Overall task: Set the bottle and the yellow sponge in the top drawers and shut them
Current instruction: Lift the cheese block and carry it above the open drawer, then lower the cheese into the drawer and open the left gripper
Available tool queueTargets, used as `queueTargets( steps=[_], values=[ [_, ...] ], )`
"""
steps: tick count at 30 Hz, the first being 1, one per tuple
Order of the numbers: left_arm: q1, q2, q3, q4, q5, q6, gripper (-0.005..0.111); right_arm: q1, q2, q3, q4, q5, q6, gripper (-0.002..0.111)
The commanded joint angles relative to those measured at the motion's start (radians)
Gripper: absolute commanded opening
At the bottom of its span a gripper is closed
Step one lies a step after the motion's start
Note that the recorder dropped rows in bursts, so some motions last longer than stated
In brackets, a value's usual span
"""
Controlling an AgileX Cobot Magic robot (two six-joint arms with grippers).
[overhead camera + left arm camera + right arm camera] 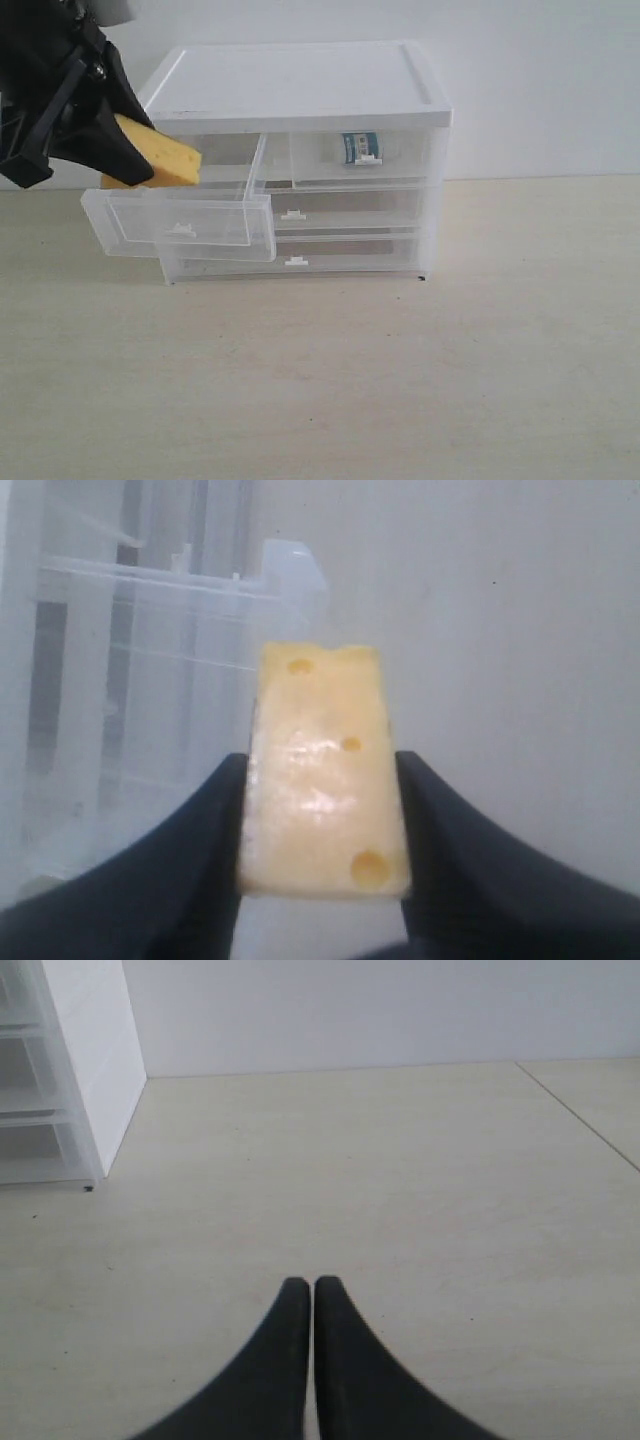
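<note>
Item: yellow sponge [170, 158], pinched between your left fingers [200, 820], above the open top drawer [180, 222] at the cabinet's [300, 80] 9 o'clock.
Bottle [358, 148]: inside the shut top drawer [400, 165] at 3 o'clock.
Right fingers [290, 1340]: pressed together, empty.
Risk: release off-centre and the sponge may clip the drawer rim and fall outside.
Worktop [400, 380]: pale woodgrain.
Wall [540, 80]: plain white.

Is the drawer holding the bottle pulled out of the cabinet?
No, the drawer with the bottle sits flush in the cabinet; only the other top drawer is pulled out.
</note>
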Motion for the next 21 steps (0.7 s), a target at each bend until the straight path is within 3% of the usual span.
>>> queueTargets(
  steps=[1,10,13,21],
  values=[
    [0.038,0.098,-0.053,-0.101,0.002,0.163,0.004,0.002,-0.005,0.004,0.000,-0.009,0.000,0.000],
    [0.091,0.254,-0.137,-0.091,0.002,0.209,0.004,0.002,-0.005,0.004,0.000,-0.009,0.000,0.000],
    [0.093,0.272,-0.137,-0.127,-0.077,0.209,0.004,0.002,-0.005,0.004,0.000,-0.009,0.000,0.000],
    [0.093,0.314,-0.137,-0.126,-0.113,0.228,0.004,0.002,-0.005,0.004,0.000,-0.009,0.000,0.000]
  ],
)
